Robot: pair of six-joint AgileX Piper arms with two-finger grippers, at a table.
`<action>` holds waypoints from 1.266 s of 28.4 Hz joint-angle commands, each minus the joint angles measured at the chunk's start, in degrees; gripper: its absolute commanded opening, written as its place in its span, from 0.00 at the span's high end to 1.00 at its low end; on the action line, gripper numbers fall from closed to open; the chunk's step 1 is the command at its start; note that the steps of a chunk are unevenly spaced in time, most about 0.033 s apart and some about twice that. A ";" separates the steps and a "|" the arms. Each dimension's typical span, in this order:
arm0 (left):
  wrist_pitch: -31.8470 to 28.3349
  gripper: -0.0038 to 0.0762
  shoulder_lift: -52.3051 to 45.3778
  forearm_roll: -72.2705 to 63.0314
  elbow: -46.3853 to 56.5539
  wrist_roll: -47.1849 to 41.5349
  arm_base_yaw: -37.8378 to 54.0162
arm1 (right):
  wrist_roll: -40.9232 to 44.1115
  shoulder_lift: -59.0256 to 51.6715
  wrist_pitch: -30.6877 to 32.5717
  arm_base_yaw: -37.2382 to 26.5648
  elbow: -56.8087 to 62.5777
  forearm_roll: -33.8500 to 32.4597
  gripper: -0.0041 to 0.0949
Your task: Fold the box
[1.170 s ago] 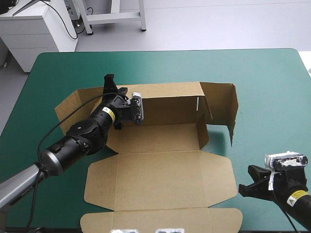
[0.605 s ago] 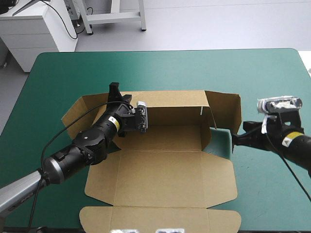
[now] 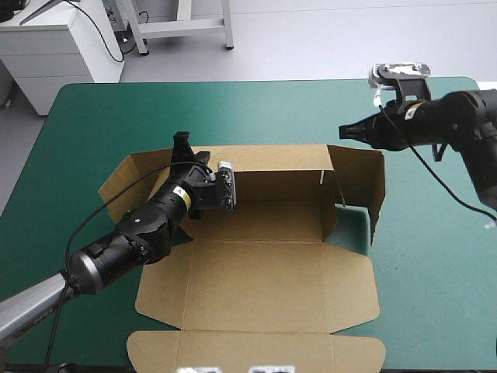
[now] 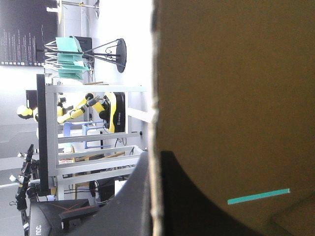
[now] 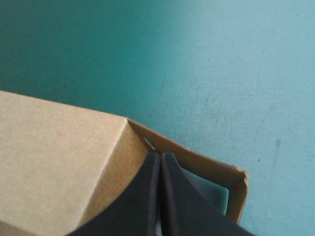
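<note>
- Clamped with the left gripper on the box: one black finger on each face of the brown board, the sheet's edge between them.
- Gripped at the top edge of the box's raised back wall, at that wall's left end.
- Pressed together into one pointed arch at the right gripper, with nothing between the fingers.
- Held by the box's far right corner, above the teal-green cover; not touching the board.
- Standing upright along the box's far side: the back wall, and at its right end a side flap bent toward the near side.
- Splayed outward from the back wall's left end: a second flap, leaning low.
- Lying flat on the near side of the back wall: the floor panel, then the wide lid, then a narrow strip at the cover's near edge.
- Cut into the board ahead of the left gripper: a thin slot, teal-green showing through.
</note>
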 commanded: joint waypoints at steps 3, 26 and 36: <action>0.77 0.96 -1.68 0.38 -1.39 -2.64 -0.45 | 2.08 9.30 2.58 -0.01 -12.93 0.34 0.98; 2.42 0.96 -1.68 0.38 -1.39 -2.64 -0.45 | 4.06 18.83 7.57 -0.01 -16.43 1.52 0.98; 4.19 0.96 -1.68 0.38 -1.39 -2.64 -0.45 | 4.06 15.39 7.67 -0.01 -12.39 1.60 0.98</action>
